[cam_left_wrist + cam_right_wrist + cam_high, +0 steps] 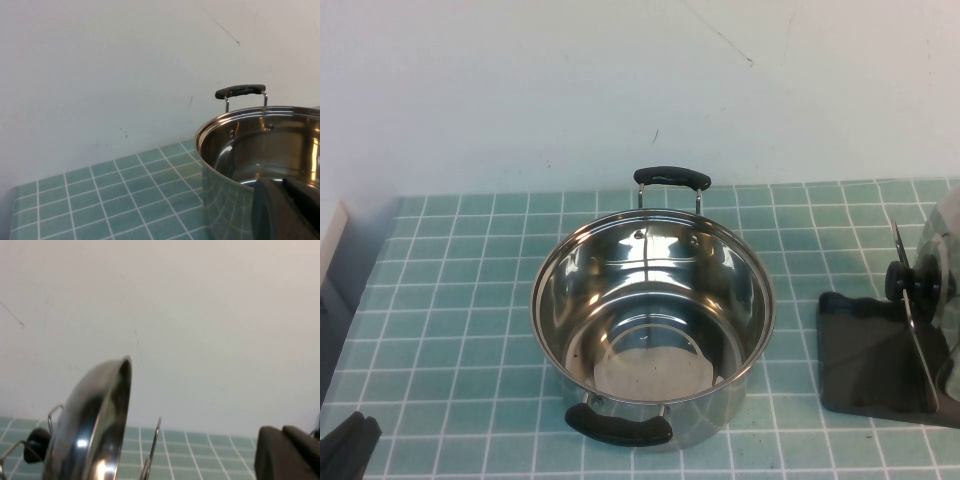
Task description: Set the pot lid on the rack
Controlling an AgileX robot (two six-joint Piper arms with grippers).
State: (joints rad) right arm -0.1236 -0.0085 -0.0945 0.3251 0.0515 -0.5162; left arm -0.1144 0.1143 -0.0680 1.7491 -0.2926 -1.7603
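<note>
pot lid (942, 255): on edge in rack (865, 350), right of pot (652, 320) (knob toward pot) | left gripper (345, 445): low, left of pot, grip unreadable | right gripper (290, 452): beside lid, grip unreadable | risk: lid tips if nudged

The open steel pot (653, 325) occupies the middle of the tiled table (460, 330), its two black handles projecting toward the wall and toward me. Bare tiles lie open on my left side of the pot and in the strip between the pot and the rack (875, 350). On the rack, the pot lid (938, 270) stands on edge against the wire divider (912, 300), knob facing the pot, blocking the table's right edge. My left gripper (345, 445) sits at the near left corner; my right gripper (290, 452) sits near the lid.
</note>
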